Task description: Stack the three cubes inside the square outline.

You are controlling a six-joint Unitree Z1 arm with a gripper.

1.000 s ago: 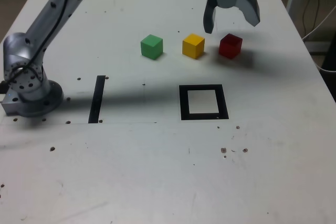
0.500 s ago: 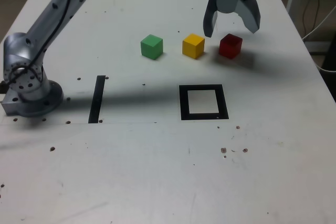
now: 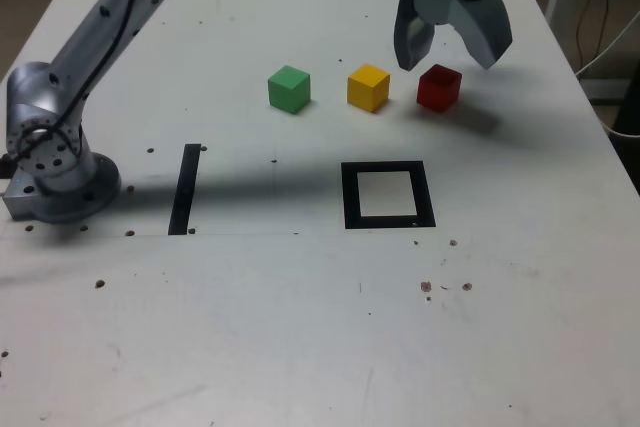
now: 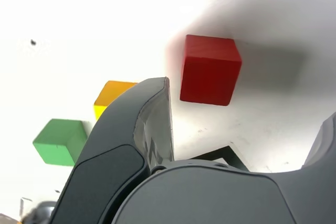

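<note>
Three cubes sit in a row on the white table: green, yellow and red, the red one furthest to the exterior view's right. My gripper hangs open just above and behind the red cube, one finger on each side of it, touching nothing. The wrist view shows the red cube between the spread fingers, with the yellow and green cubes beside it. The square outline lies flat nearer the camera, its white centre bare; a corner of it shows in the wrist view.
A narrow black strip lies to the exterior view's left of the outline. The arm's base stands at the table's left edge, and its link reaches across the back. Cables hang beyond the table's right edge.
The open gripper has shifted a little to the exterior view's right, coming more squarely over the red cube. The cubes have not moved.
</note>
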